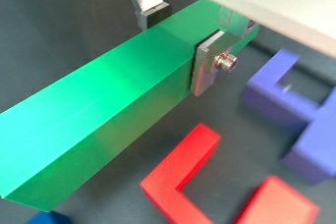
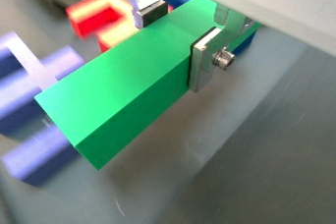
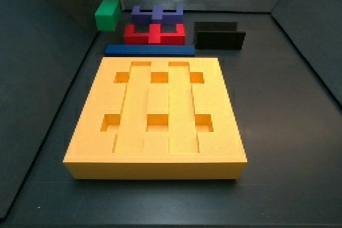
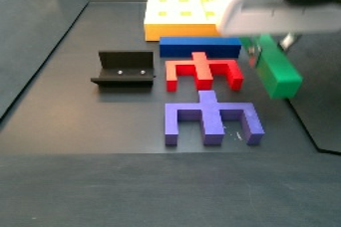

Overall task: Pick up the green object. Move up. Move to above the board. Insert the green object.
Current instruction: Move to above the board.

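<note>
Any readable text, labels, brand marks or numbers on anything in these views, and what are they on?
None can be read in any view.
The green object, clamped by the gripper beside the board, is plain.
The board, red block, purple block and fixture show no markings.

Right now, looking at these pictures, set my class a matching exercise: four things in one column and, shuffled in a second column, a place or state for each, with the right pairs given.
Things:
1. green object
2. board
3. purple block
4. fixture

Places or states:
A. dark bracket standing apart from the coloured pieces
B. clamped between the fingers of the gripper
C. yellow slab, its six square recesses all empty
D. lying flat on the floor next to the red block

Pairs: 1-B, 2-C, 3-D, 4-A
</note>
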